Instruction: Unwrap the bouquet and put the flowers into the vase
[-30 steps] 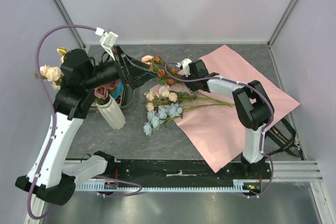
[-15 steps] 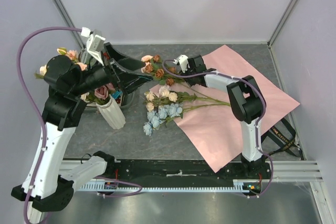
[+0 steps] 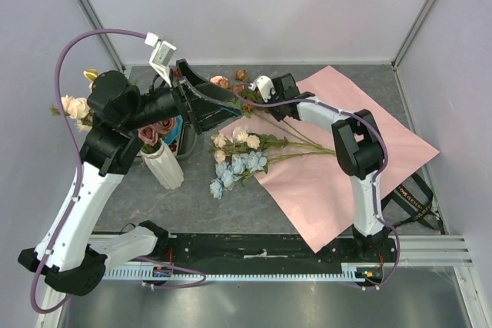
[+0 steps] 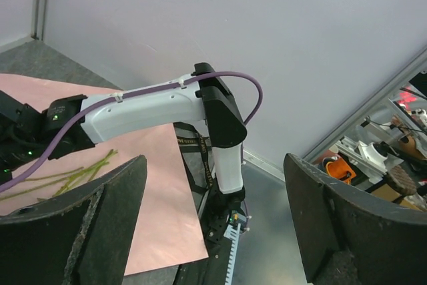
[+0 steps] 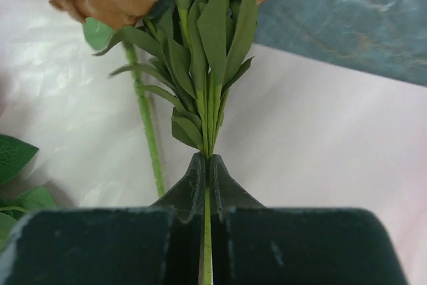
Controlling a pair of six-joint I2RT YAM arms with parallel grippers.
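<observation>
Over pink paper [image 5: 320, 131], a green rose stem [image 5: 208, 101] is pinched by the right gripper [image 5: 205, 165]. The white ribbed vase [image 3: 163, 165] is set leftward.

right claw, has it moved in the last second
Yes: the right claw has shifted left, toward the back wall, relative to the pink paper, now shut on a peach rose stem.

Plain pale lilac walls [image 3: 254, 5] enclose a dark grey mottled surface [image 3: 192, 205]. Aluminium posts [image 3: 419, 13] stand at the back corners.
</observation>
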